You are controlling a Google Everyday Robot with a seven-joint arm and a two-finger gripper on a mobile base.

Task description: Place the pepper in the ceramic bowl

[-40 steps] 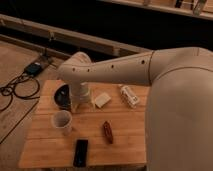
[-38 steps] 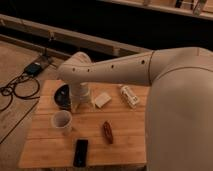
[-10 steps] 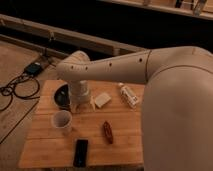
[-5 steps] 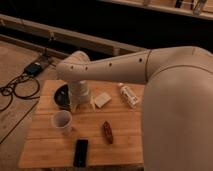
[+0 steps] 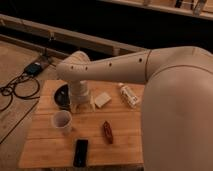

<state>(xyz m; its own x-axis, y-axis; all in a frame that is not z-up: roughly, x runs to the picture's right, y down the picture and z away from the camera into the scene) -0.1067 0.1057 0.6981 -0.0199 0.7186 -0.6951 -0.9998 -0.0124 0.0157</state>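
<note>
The pepper (image 5: 107, 132) lies on the bench (image 5: 50, 150) right of the cup (image 5: 62, 121), its long axis running near-to-far. The end effector (image 5: 81, 104), spread and empty, hangs just behind the cup beside the ceramic bowl (image 5: 61, 95), so the pepper lies to its near right.

The pepper (image 5: 107, 132) is small, long and dark red-brown, with a tapered shape. It lies flat on the wooden table (image 5: 50, 145), in the front half, a little right of the middle. Its long axis runs from the back towards the front edge, slightly slanted. Nothing touches it.

The ceramic bowl (image 5: 60, 95) is round, shallow and dark. It stands upright at the back left of the table, well apart from the pepper. Only its left part shows - the gripper (image 5: 82, 106) stands in front of its right side.
</note>
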